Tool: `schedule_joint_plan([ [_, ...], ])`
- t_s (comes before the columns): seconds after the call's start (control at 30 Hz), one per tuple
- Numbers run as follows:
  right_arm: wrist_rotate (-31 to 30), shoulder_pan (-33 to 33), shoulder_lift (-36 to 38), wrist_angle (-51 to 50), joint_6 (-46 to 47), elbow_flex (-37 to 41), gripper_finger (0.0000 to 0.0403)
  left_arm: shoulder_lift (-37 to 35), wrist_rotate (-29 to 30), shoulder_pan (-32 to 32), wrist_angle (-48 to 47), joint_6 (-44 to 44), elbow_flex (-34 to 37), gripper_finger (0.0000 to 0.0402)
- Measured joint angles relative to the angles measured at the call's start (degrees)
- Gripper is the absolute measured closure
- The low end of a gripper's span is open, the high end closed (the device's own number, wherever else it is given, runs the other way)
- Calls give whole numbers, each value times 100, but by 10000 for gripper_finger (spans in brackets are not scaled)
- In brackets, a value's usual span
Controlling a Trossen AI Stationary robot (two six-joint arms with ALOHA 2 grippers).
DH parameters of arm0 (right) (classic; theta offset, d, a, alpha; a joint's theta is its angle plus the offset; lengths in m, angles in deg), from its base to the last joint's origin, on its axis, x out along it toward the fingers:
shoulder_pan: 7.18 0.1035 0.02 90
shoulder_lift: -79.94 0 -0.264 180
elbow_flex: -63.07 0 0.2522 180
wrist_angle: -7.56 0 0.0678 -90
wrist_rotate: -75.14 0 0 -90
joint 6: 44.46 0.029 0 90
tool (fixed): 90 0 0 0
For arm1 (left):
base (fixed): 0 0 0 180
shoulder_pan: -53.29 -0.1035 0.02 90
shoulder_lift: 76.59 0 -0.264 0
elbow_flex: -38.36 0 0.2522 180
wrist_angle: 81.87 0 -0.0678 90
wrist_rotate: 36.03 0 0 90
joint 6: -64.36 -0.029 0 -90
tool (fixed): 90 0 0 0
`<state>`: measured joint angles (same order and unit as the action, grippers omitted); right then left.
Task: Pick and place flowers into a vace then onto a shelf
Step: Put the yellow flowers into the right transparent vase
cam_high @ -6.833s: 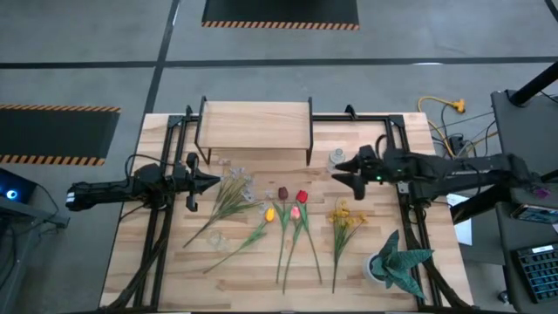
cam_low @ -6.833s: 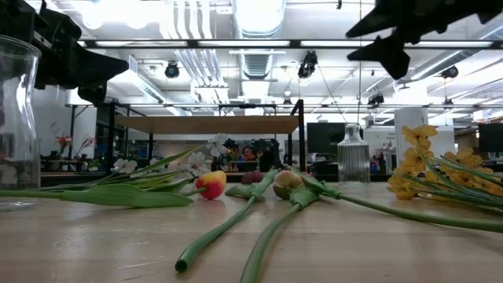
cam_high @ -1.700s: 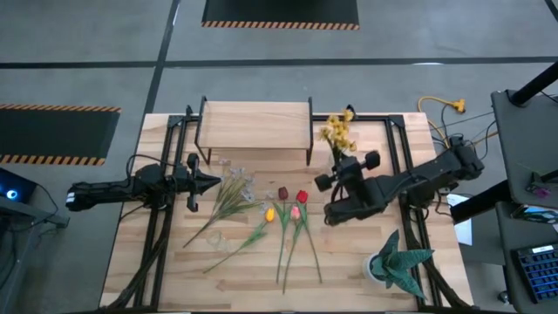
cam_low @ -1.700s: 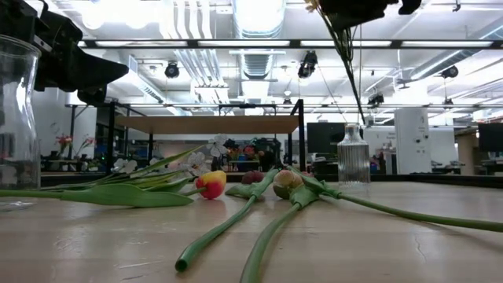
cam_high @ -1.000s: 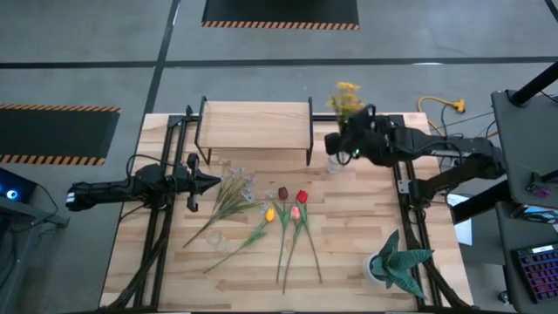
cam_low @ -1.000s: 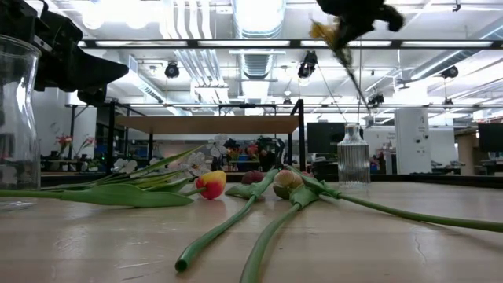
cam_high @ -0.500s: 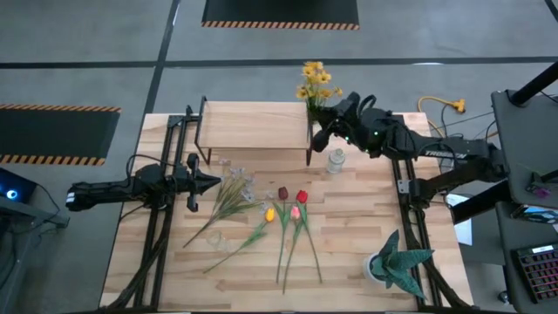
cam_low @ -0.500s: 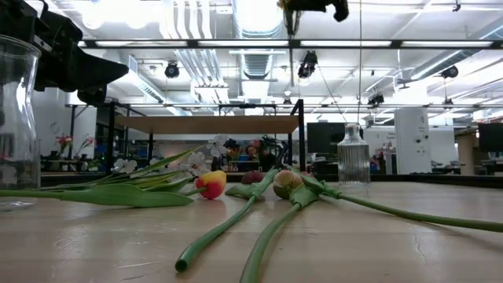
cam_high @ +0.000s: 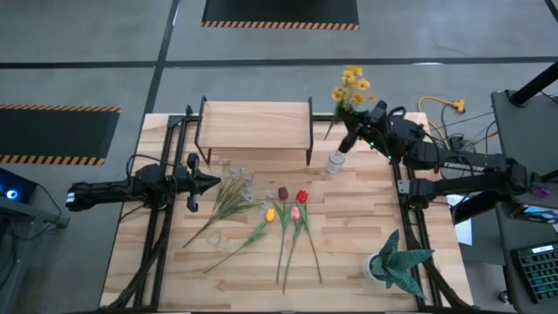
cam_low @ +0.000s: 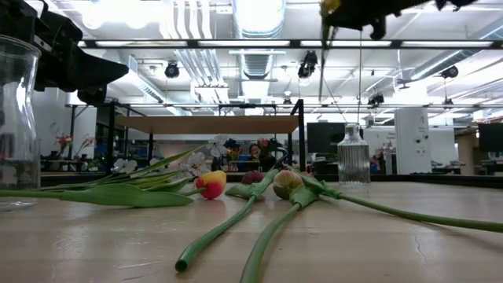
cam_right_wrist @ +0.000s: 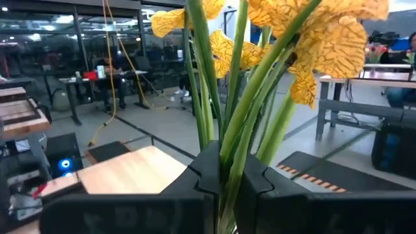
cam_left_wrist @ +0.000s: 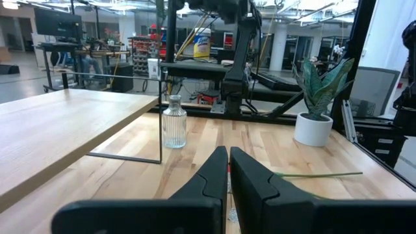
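I am holding the right gripper clamped on the yellow bunch above the narrow-necked vase near the table's far edge – splayed stems risking missing its mouth or tipping it – left gripper waiting, fingers together.

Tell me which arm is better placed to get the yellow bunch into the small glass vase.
The right arm. The right gripper is shut on the yellow bunch, raised just beside the small glass vase. The left gripper waits, shut, across the table near the pale blossoms.

A green spiky potted plant in a white pot stands at the wooden table's corner.
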<state>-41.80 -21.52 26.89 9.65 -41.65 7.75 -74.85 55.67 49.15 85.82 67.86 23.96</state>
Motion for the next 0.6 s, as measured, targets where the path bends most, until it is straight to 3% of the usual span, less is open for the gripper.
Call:
schedule_joint_plan([
  [0.27, -1, 1, 688, 108, 122, 738, 390, 2, -2, 0, 0, 0, 0, 401],
  [0.6, 44, 8, 1159, -462, 17, 814, 390, 2, -2, -2, 0, 0, 0, 401],
])
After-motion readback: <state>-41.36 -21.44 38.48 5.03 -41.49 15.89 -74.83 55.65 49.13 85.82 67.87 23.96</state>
